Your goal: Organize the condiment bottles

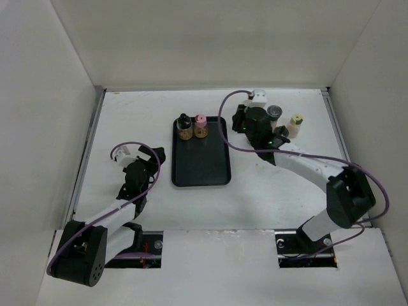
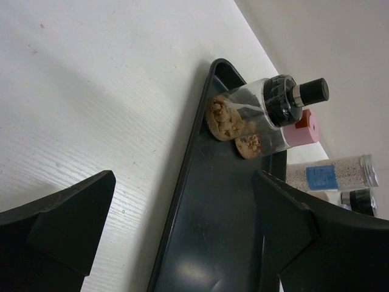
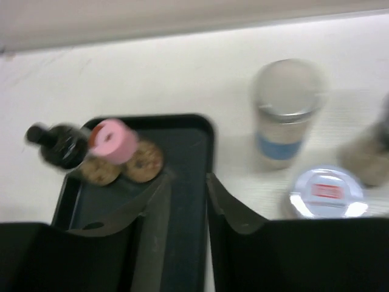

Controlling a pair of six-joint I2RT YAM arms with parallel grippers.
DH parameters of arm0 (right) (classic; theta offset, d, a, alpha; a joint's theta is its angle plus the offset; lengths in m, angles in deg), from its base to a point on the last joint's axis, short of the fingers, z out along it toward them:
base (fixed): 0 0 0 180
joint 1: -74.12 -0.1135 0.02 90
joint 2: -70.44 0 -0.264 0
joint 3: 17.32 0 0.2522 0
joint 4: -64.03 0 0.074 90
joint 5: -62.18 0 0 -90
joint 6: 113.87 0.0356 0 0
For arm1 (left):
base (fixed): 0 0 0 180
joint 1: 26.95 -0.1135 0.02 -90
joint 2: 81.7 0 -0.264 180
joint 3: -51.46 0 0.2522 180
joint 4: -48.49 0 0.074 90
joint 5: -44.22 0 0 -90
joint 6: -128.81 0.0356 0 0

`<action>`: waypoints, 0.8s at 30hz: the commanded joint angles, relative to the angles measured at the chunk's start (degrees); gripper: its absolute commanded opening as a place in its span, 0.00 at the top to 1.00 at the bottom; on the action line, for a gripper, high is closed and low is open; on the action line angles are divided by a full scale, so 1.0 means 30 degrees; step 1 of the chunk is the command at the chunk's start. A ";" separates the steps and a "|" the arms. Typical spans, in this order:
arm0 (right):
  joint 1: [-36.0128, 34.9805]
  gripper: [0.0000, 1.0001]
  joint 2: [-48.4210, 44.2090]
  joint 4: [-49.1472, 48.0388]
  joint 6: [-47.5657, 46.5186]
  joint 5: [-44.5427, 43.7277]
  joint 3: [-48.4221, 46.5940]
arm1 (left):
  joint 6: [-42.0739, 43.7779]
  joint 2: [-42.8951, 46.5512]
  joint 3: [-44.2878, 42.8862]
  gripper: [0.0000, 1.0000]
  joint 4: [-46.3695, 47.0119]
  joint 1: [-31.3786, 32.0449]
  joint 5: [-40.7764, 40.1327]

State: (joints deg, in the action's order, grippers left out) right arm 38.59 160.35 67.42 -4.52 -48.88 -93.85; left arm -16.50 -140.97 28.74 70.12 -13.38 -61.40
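Note:
Two bottles with brown contents stand in the far left corner of the black tray (image 1: 201, 159): a black-capped one (image 1: 184, 127) and a pink-capped one (image 1: 201, 126). A grey-capped jar (image 1: 275, 113) and a pale-yellow-capped bottle (image 1: 295, 124) stand on the table to the tray's right. A white-blue bottle (image 3: 285, 115) stands near them. My right gripper (image 1: 238, 121) hovers at the tray's far right corner. Its jaws (image 3: 187, 185) are narrowly parted and empty. My left gripper (image 1: 155, 159) is wide open and empty, left of the tray (image 2: 213, 243).
White walls close in the table on the left, back and right. A flat clear-lidded jar (image 3: 326, 193) sits on the table beside the white-blue bottle. The right arm's purple cable loops over the table just right of the tray (image 1: 226, 137).

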 commanded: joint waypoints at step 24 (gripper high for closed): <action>0.3684 0.23 0.2315 0.0059 0.0756 -0.1446 0.1087 | 0.0067 0.0156 -0.0180 0.00 0.0827 0.0210 -0.0244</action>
State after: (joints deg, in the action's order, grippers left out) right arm 49.32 166.93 70.70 -2.11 -53.10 -87.59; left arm -16.52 -140.97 28.74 70.12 -13.03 -61.64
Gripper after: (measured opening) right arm 0.779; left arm 0.997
